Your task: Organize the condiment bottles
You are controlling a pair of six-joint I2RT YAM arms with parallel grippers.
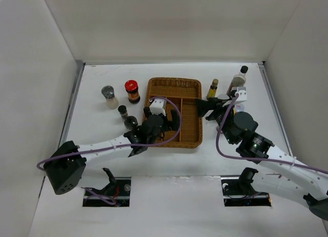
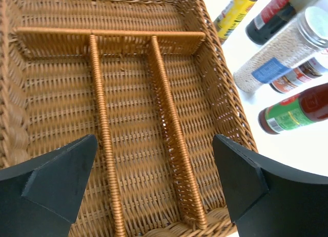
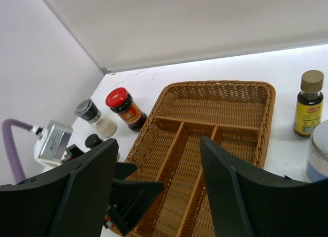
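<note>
Brown wicker tray (image 1: pixel 174 83) sits mid-counter (image 1: pixel 97 76) in the top view. A silver-capped shaker (image 1: pixel 108 96), a red-lidded jar (image 1: pixel 132 91) and 2 black-capped bottles (image 1: pixel 123 111) stand left of it. A yellow-labelled bottle (image 1: pixel 212 88) and a black-capped clear bottle (image 1: pixel 238 78) stand to its right. Left wrist: the left tool (image 2: pixel 154 145) hangs over the tray, fingers apart, gripping nothing. Right wrist: the right tool (image 3: pixel 159 145) is apart too, empty, facing the tray from its right side.

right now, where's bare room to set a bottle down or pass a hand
Free: all compartments of the wicker tray; the table strip between tray and back wall; the strip between tray and arm bases. Crowded: both tray sides, with condiment bottles.
</note>
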